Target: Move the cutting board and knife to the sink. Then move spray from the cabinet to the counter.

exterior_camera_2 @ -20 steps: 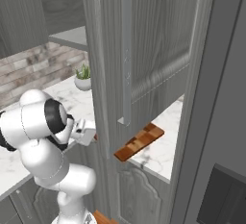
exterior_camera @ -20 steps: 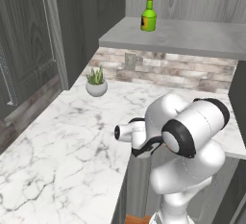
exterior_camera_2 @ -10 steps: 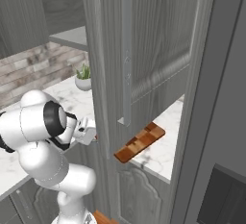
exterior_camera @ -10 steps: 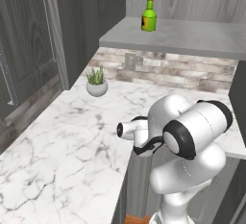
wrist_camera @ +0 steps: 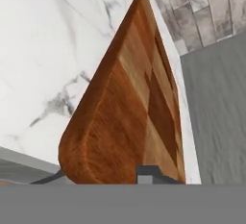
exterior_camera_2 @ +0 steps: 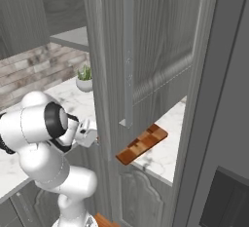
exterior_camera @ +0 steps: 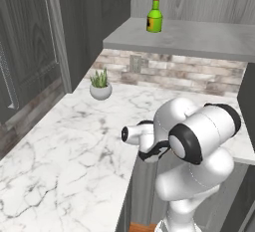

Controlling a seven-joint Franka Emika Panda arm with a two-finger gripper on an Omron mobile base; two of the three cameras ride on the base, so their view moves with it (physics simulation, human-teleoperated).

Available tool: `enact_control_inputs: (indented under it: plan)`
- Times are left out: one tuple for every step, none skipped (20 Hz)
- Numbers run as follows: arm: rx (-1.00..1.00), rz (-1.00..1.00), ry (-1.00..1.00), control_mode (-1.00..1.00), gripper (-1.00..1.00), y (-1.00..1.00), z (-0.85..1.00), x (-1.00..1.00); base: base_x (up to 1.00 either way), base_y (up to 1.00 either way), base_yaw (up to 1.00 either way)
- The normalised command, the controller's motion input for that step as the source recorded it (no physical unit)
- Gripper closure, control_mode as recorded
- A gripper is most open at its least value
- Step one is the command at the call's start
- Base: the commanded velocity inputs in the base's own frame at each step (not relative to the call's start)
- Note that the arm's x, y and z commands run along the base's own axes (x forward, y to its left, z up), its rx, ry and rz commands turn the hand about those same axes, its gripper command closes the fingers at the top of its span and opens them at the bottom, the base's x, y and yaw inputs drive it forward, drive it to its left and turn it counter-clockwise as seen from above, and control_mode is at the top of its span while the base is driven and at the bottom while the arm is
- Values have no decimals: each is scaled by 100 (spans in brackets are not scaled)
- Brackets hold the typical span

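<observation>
One corner of the cutting board (wrist_camera: 139,103) overhangs the marble desk (exterior_camera: 64,151) edge; my jaws are mostly hidden, and I cannot tell their grip.

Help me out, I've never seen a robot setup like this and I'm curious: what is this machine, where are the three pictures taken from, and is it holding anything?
It's a white robot arm in a rendered kitchen. Two pictures come from cameras behind it, left and right; the third looks along its gripper. That gripper is at the end of a wooden cutting board on the marble counter; whether it grips yet I cannot tell. A green spray stands on the cabinet shelf, a potted plant below.
</observation>
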Motion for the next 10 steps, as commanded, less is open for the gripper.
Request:
enact_control_inputs:
  plan:
    - [3,-3,-1,-100,100,0,36,0,0,0,0]
    - [3,-4,-1,-100,100,0,45,0,0,0,0]
    - [1,-5,-2,-100,100,0,58,0,0,0,0]
    - [0,-6,-3,-100,100,2,68,0,0,0,0]
    - [0,-6,-4,-100,100,6,74,0,0,0,0]
    - [0,-5,-5,-100,100,10,81,0,0,0,0]
    - [0,-5,-4,-100,100,12,80,0,0,0,0]
    - [0,-5,-3,-100,100,13,82,-1,0,0,0]
    - [0,-5,-1,-100,100,10,75,-6,0,0,0]
    - [0,-4,-2,-100,100,10,76,-9,0,0,0]
